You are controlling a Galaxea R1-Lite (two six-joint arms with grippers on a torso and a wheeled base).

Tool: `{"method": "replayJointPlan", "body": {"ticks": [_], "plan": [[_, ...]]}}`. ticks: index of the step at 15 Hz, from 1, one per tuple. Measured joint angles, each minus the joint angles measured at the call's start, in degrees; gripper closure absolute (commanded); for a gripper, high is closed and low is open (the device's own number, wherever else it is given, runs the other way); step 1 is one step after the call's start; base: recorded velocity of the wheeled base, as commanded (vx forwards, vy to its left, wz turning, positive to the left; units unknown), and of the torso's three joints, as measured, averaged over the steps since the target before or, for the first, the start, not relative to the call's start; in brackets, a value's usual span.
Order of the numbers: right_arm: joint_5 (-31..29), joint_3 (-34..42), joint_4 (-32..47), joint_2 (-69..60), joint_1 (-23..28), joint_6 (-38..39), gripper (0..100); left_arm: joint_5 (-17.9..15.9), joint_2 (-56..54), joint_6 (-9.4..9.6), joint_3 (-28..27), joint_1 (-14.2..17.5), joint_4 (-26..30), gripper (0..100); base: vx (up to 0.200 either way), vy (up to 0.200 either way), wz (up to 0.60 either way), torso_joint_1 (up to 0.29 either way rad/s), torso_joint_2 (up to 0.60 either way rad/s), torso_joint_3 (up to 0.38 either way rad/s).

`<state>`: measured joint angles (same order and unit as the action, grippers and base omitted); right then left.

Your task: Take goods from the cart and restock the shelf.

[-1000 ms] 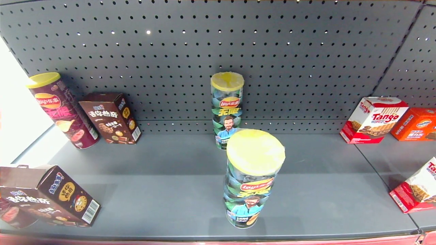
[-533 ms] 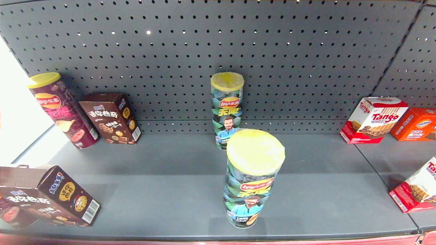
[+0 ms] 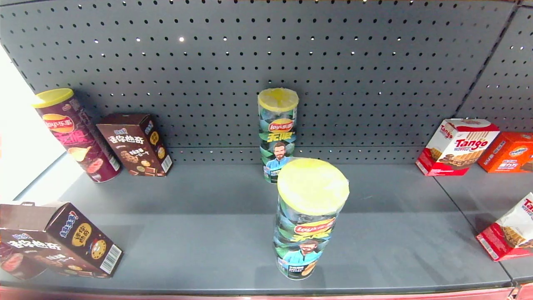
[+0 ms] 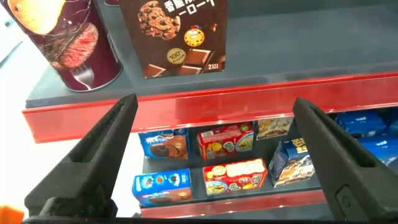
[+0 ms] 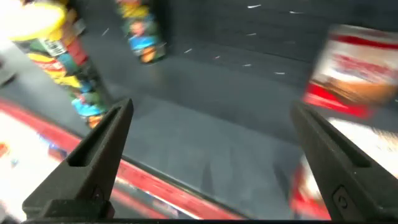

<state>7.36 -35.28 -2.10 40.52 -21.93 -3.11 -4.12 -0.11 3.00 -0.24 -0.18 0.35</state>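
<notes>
On the grey shelf point(image 3: 200, 225), two green chip cans with yellow lids stand upright: one at the back by the pegboard point(image 3: 277, 137), one nearer the front edge point(image 3: 306, 233). My left gripper point(image 4: 214, 106) is open and holds nothing. It hangs before the shelf's red front edge point(image 4: 205, 99), below a maroon can point(image 4: 71, 43) and a brown cookie box point(image 4: 177, 34). My right gripper point(image 5: 212, 109) is open and holds nothing. It is over the shelf's front edge, between the front green can point(image 5: 62, 56) and a red-and-white box point(image 5: 354, 68); that view is blurred.
A maroon can point(image 3: 77, 135) and a brown cookie box point(image 3: 135, 143) stand at the back left, with another brown box and maroon can at the front left. On the right are a red-and-white wafer box point(image 3: 458, 146), an orange box point(image 3: 510, 152) and another wafer box point(image 3: 506, 233). A lower shelf holds boxed goods point(image 4: 227, 140).
</notes>
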Motion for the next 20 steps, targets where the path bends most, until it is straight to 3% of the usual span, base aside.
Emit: {"method": "replayJointPlan", "body": {"ticks": [3, 8, 16, 20], "plan": [[0.8, -2.3, 0.0, 9.5, -7.4, -1.6, 0, 0.0, 0.0, 0.00, 0.0, 0.0, -0.1, 0, 0.000, 0.000, 0.00, 0.000, 0.00, 0.000], [0.7, -3.3, -3.4, 20.4, -11.3, -1.9, 0, 0.1, 0.0, -0.21, 0.1, 0.0, -0.1, 0, 0.000, 0.000, 0.00, 0.000, 0.00, 0.000], [-13.2, -4.7, -9.0, 30.3, -17.5, -1.3, 0, 0.1, 0.0, -0.24, 0.1, 0.0, -0.1, 0, 0.000, 0.000, 0.00, 0.000, 0.00, 0.000], [-15.4, -5.9, -9.8, 34.7, -21.2, -1.4, 0, 0.2, 0.0, -0.38, 0.1, 0.1, -0.1, 0, 0.000, 0.000, 0.00, 0.000, 0.00, 0.000]]}}
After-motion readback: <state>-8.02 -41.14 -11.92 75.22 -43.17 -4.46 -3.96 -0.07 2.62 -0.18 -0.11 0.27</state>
